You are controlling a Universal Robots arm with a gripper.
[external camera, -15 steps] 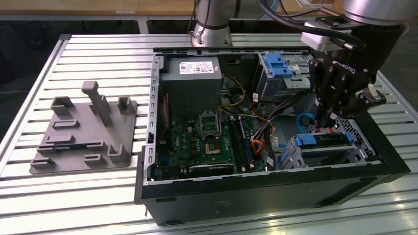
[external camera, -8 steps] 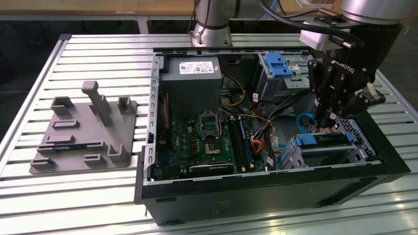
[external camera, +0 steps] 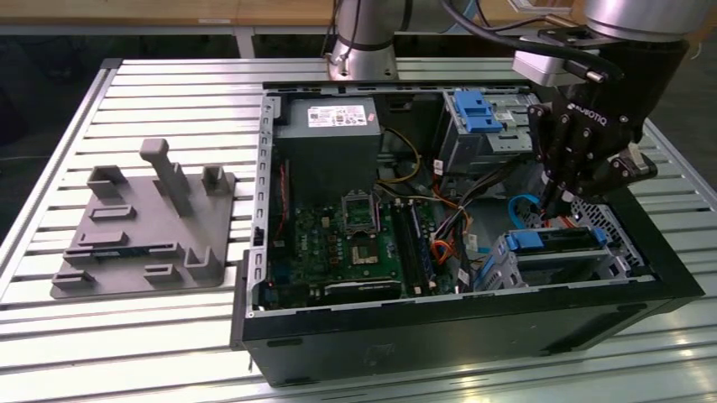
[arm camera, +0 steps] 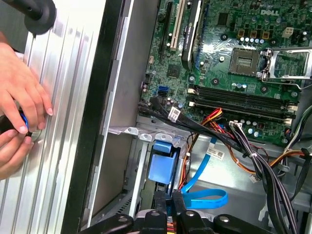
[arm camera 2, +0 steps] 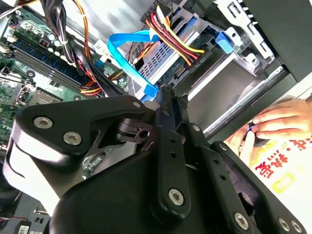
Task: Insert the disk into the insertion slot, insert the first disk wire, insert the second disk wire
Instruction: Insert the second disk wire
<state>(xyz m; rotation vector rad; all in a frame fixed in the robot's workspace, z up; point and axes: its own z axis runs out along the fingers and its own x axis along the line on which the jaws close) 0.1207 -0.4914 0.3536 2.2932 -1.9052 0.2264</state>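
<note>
The disk (external camera: 557,243), in its blue carrier, sits inside the insertion slot (external camera: 614,252), the silver cage at the case's front corner on the exterior view's right. A bundle of red, yellow and black wires (arm camera 2: 178,39) runs to the disk's end. The second disk wire (arm camera 2: 127,40), a flat light-blue cable, loops up and comes down to my fingertips. My gripper (external camera: 557,208) points down just behind the cage. In both wrist views the gripper (arm camera 2: 174,95) (arm camera: 168,197) is shut on the light-blue cable's end, close to the carrier's blue tab (arm camera: 161,163).
A person's hands (arm camera: 22,105) rest on the slatted table just outside the case wall. The motherboard (external camera: 348,235) and loose cables fill the case's middle. A taller bay with a blue latch (external camera: 476,109) stands behind. A grey fixture plate (external camera: 146,227) lies on the exterior view's left.
</note>
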